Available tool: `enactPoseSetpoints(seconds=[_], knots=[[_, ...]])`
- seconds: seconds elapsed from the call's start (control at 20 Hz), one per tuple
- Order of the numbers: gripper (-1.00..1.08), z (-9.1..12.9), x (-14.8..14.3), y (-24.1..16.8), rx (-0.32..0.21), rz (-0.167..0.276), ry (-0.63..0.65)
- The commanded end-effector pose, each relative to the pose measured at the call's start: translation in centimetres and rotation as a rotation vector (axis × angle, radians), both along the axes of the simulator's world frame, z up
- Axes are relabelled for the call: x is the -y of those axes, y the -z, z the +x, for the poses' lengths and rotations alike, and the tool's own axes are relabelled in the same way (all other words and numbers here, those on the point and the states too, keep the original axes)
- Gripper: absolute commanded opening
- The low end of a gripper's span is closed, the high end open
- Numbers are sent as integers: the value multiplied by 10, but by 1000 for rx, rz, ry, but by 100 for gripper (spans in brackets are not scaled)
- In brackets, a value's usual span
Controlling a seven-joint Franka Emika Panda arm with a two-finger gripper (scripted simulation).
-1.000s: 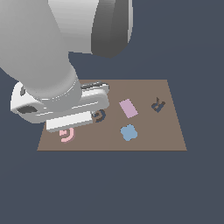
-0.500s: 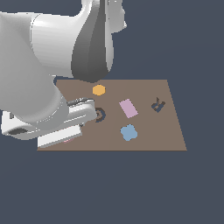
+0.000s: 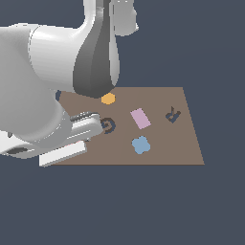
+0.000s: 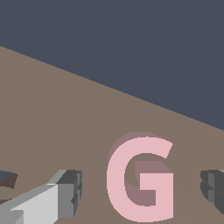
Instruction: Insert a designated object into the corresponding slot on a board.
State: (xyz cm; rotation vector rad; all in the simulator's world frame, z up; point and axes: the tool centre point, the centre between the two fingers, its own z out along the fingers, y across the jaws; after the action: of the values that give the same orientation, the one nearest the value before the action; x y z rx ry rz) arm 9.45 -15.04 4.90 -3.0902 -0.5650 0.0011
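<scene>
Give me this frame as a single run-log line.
phase: pre-grasp | claw: open, fingers either side of pink G | G: flat on board, ungrasped | G slot: empty

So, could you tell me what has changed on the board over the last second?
The arm swung toward the exterior view's left and lower, uncovering the orange hexagon and the G-shaped slot. The gripper now straddles the pink G, fingers apart, not gripping. The pink rectangle, blue clover piece and R-shaped recess stayed put.
</scene>
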Motion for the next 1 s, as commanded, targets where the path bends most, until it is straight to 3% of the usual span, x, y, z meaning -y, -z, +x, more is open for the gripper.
enactPoseSetpoints(seconds=[0.0,0.6,0.65,0.95], knots=[[100,0,-1,-1,1,0,0],[100,0,-1,19,1,0,1],[-100,0,-1,19,1,0,1],[-100,0,-1,19,1,0,1]])
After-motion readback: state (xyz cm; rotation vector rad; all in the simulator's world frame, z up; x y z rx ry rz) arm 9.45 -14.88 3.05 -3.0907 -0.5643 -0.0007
